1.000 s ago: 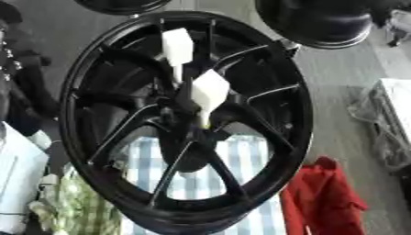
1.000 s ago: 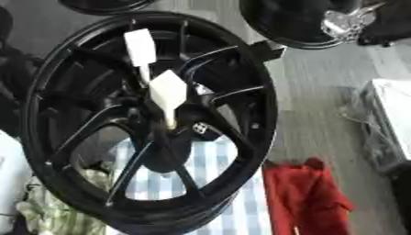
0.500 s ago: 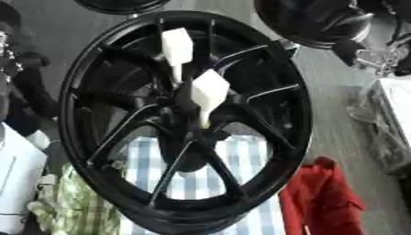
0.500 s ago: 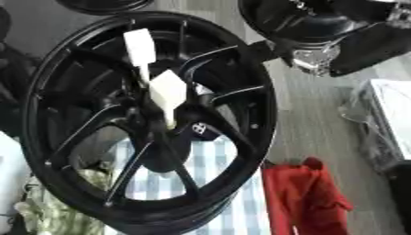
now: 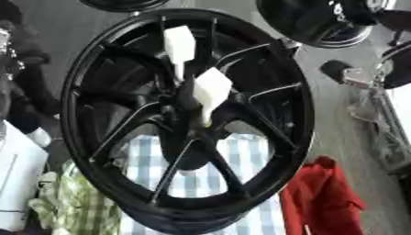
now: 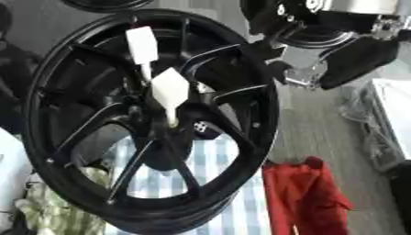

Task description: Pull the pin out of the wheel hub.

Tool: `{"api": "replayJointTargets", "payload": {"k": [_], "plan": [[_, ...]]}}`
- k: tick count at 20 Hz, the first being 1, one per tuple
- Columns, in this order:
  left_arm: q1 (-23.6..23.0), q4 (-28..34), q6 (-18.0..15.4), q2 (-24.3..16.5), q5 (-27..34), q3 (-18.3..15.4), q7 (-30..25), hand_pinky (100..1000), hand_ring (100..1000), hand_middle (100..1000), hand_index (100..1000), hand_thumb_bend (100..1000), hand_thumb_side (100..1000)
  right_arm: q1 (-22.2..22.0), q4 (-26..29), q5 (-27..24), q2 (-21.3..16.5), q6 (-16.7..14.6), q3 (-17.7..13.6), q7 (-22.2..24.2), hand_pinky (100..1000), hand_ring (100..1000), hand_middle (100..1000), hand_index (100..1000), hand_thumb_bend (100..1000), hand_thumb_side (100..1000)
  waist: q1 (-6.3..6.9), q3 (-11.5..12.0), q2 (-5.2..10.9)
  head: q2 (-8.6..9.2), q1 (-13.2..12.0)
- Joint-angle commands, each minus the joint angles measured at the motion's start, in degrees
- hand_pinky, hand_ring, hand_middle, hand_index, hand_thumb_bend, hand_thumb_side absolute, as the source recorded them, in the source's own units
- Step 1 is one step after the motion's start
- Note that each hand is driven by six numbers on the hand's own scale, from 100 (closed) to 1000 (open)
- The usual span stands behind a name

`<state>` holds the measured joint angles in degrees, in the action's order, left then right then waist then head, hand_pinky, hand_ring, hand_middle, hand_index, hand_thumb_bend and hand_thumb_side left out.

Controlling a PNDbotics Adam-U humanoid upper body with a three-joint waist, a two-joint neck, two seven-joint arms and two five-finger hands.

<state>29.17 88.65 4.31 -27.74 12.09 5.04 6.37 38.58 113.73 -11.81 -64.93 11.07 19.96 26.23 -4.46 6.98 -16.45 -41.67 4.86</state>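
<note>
A black spoked wheel hub (image 5: 120, 137) fills the middle of both eye views and rests on a blue-and-white checked cloth (image 5: 245, 153). Two white pins stand in it. One (image 5: 210, 89) has its stem going into the hub's centre. The other (image 5: 179, 43) is higher up between the spokes. My right hand (image 6: 353, 57), black with silver parts, comes in from the upper right and hovers just outside the rim, clear of both pins. A dark, silver-jointed part of my left arm or hand (image 5: 9, 43) shows at the left edge, beside the rim.
Another black wheel (image 5: 317, 20) lies at the back right. A red cloth (image 5: 321, 193) is at the front right, a green checked cloth (image 5: 64, 204) at the front left, a white object (image 5: 16, 176) at the left edge and clear plastic (image 5: 385, 133) at the right.
My right arm has come down and leftward from the upper right corner to the wheel's rim. The wheel and both pins have not moved.
</note>
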Motion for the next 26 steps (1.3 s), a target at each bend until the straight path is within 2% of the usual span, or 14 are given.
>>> {"api": "replayJointTargets", "payload": {"k": [1,3,8,12,18,21,26], "plan": [[0.64,1.2,-0.09,-2.02,-0.09,-0.27,-0.11,754,817,759,801,100,865,1.67,-0.43,0.64,-0.11,-0.07,0.11,1.29,894,842,908,857,192,277,0.13,0.08,0.66,-0.14,0.09],[0.57,1.38,-0.15,-2.12,-0.01,-0.42,0.05,754,818,759,801,100,864,2.57,-1.1,1.07,0.72,-0.07,0.71,1.99,894,844,912,861,196,262,0.1,0.2,0.53,-0.2,0.15],[0.08,1.64,-0.05,-2.53,0.09,-0.46,0.26,754,818,759,801,100,867,6.14,-2.88,3.4,3.7,-0.26,2.25,4.2,893,848,907,864,260,100,-0.14,0.45,0.53,-0.32,0.25],[-0.33,1.73,0.01,-2.93,0.04,-0.45,0.28,754,819,759,801,100,866,9.16,-4.44,6.4,6.14,-0.51,3.43,5.75,886,820,869,840,391,100,-0.49,0.42,0.82,-0.5,0.35],[-0.79,1.65,0.03,-4.02,0.04,-0.35,0.22,754,819,759,801,100,867,12.31,-7.05,11.12,9.12,-0.81,5.19,7.52,888,817,852,827,412,109,-0.89,0.35,1.16,-0.81,0.23],[-0.98,1.49,0.09,-4.54,0.01,-0.26,0.18,754,819,759,801,100,867,13.69,-8.67,13.14,10.88,-0.56,6.27,8.46,888,816,804,828,414,119,-1.15,0.37,1.26,-0.85,0.13],[-0.94,1.26,0.14,-4.88,-0.19,-0.12,0.08,753,820,759,801,100,868,15.49,-10.95,15.37,13.32,-0.83,7.38,9.72,892,819,786,822,412,106,-1.42,0.64,1.14,-0.77,0.5]]}}
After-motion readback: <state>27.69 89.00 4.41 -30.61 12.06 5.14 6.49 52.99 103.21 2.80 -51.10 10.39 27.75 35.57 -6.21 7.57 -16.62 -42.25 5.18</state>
